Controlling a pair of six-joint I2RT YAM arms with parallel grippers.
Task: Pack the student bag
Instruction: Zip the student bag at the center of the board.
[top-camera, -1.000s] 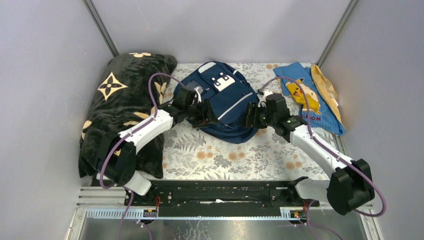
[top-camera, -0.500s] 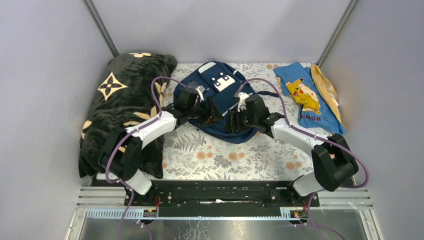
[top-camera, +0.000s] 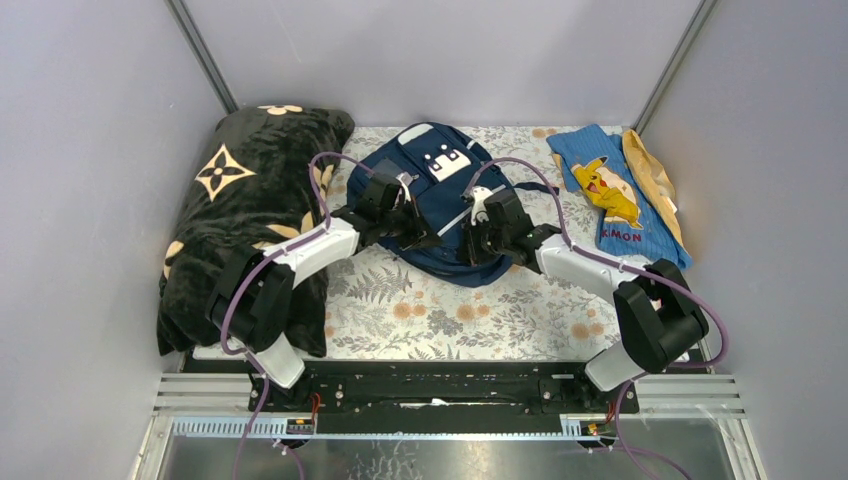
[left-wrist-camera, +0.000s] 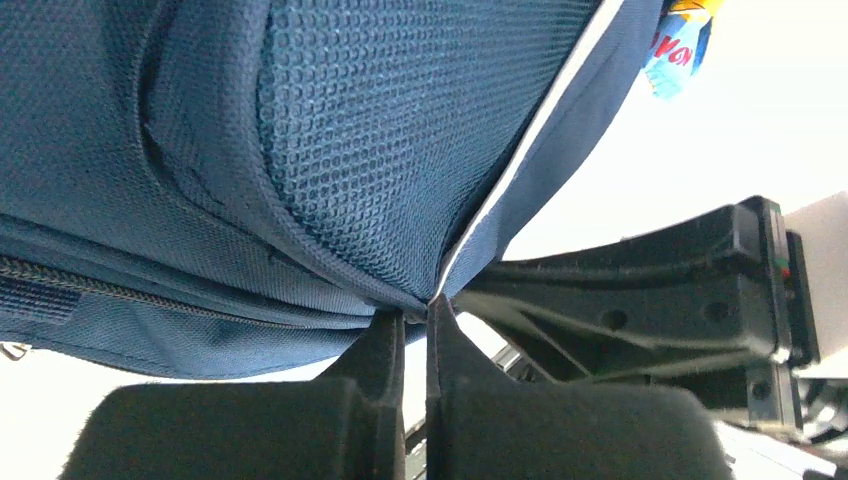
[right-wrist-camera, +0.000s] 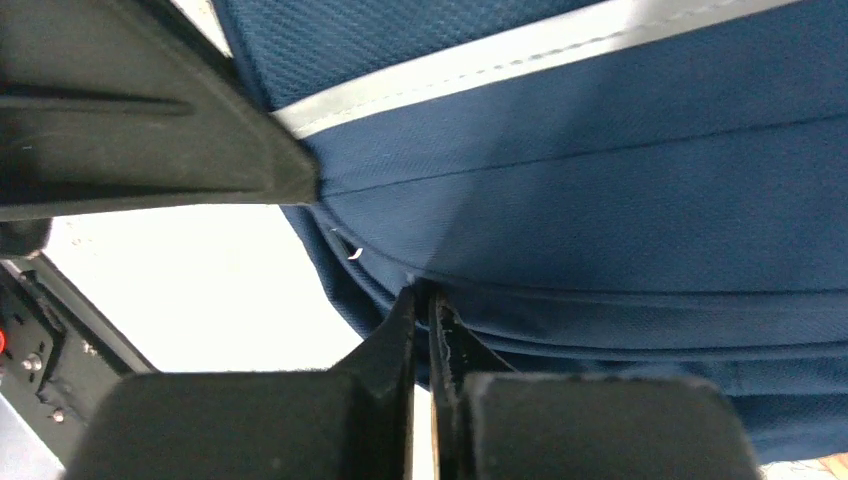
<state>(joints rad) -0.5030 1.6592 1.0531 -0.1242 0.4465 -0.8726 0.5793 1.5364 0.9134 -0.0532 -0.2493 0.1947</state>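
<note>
Near edge of student bag (top-camera: 445, 195) is pinched by left gripper (top-camera: 418, 240) and right gripper (top-camera: 470, 250), jaws closed; bag body lies toward 12 o'clock.

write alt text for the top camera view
Two white-and-black robot arms reach in from the bottom, the left gripper and right gripper both at the near edge of a navy bag lying on a floral table. A black blanket lies at left, a blue cloth at far right.

Both arms (top-camera: 310, 245) meet on the student bag (top-camera: 445, 200).
</note>
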